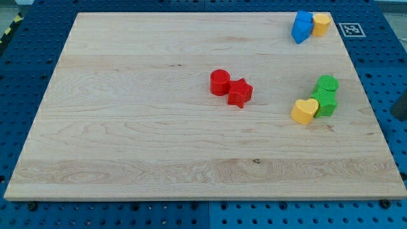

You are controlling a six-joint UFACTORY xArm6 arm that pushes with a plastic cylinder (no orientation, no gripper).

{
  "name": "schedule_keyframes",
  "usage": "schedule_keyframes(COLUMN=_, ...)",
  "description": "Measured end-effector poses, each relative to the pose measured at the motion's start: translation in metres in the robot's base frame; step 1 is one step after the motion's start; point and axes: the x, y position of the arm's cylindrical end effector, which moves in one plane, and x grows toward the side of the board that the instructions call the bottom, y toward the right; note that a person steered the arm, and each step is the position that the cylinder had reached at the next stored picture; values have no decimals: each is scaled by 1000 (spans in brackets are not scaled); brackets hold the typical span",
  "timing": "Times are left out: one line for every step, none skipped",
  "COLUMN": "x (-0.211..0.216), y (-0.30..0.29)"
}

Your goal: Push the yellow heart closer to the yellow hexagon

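yellow heart (pixel 304 111) touches green block (pixel 325 102), tip at view's right edge.

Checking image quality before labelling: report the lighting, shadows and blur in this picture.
Camera view: even, soft light, no glare on the wooden board; the yellow heart and yellow hexagon are sharp, with faint shadows; a dark blurred shape sits at the view's right edge; that is my tip.

Yellow heart (pixel 304 110) lies flat on surface at view's right, below middle height, lobes toward view's top-right. Yellow hexagon (pixel 322 24) sits flat near view's top-right corner, well apart from heart. My tip at view's right edge.
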Motion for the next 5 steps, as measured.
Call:
schedule_keyframes(x=3, y=0)
schedule_keyframes(x=3, y=0)
schedule_keyframes(x=15, y=0)
schedule_keyframes(x=29, y=-22)
schedule_keyframes(x=29, y=-43)
